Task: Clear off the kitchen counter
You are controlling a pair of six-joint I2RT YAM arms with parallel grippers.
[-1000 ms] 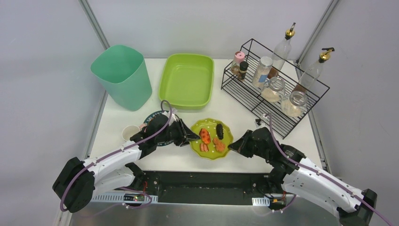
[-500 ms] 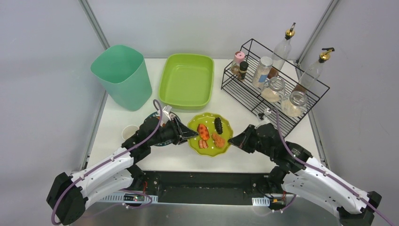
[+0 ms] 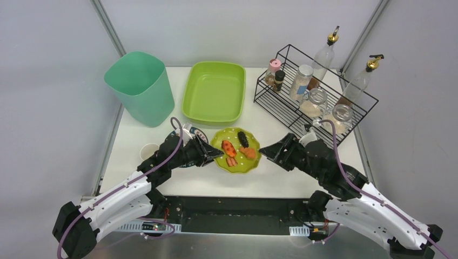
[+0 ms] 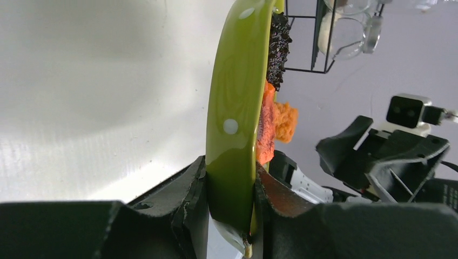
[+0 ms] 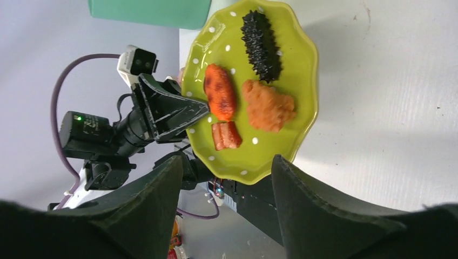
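Left wrist view: we are pinching plate rim at 9 o'clock with left gripper; right gripper spread beside 3 o'clock rim. One-sided grip risking tilt, food sliding onto kitchen counter.

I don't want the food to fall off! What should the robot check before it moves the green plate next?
1. Left pincer clamped on the rim of the green plate: ok, a finger presses each face.
2. Right pincer not gripping the plate: ok, it is open beside the rim.
3. Food on the plate: ok, the black spiky piece and the orange pieces all sit on it.
4. Plate lifted off the kitchen counter: cannot tell.
5. Lime tub behind the plate has room: ok, nothing lies in it.
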